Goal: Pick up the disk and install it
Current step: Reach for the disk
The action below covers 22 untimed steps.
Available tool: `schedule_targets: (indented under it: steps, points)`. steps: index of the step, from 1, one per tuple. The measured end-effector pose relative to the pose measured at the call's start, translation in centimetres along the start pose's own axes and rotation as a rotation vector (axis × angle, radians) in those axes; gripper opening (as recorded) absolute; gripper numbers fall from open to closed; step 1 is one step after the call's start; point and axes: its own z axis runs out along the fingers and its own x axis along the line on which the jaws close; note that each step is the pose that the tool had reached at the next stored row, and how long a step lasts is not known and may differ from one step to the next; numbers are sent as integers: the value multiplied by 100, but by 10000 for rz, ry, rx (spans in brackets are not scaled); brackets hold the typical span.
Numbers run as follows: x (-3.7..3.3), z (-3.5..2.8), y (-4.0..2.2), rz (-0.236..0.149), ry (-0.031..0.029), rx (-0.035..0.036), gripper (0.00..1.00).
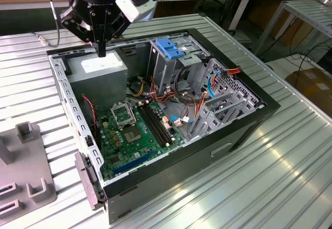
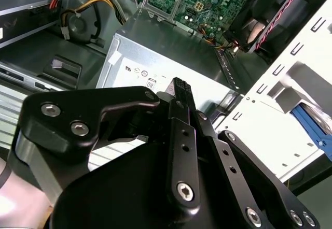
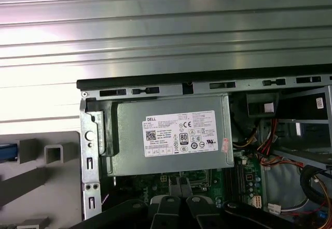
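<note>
The disk is partly in view. My gripper (image 1: pixel 102 50) hangs just above the grey power supply (image 1: pixel 98 69) in the far corner of the open computer case (image 1: pixel 228 146), toward the exterior view's left. Its black fingers stand together and hold nothing. In the second wrist view the gripper (image 2: pixel 181 88) points at the power supply (image 2: pixel 155 63). In the first wrist view the gripper (image 3: pixel 181 190) sits over the edge where the power supply (image 3: pixel 171 136) meets the green motherboard (image 3: pixel 244 177).
A tall metal cage (image 1: pixel 165 68) with a blue latch (image 1: pixel 171 47) stands inside the case, with loose cables (image 1: pixel 181 110) beside it. A grey slotted fixture (image 1: pixel 26 180) lies on the ribbed metal table (image 1: pixel 290 151), at the exterior view's left; a blue sliver (image 3: pixel 6 152) shows at the fixture (image 3: pixel 52 182).
</note>
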Motion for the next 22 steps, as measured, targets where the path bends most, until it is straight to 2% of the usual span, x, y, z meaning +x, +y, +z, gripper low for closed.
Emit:
schedule_targets:
  steps: [22]
  points:
    - [101, -3, -8, 0, 0, 0, 10]
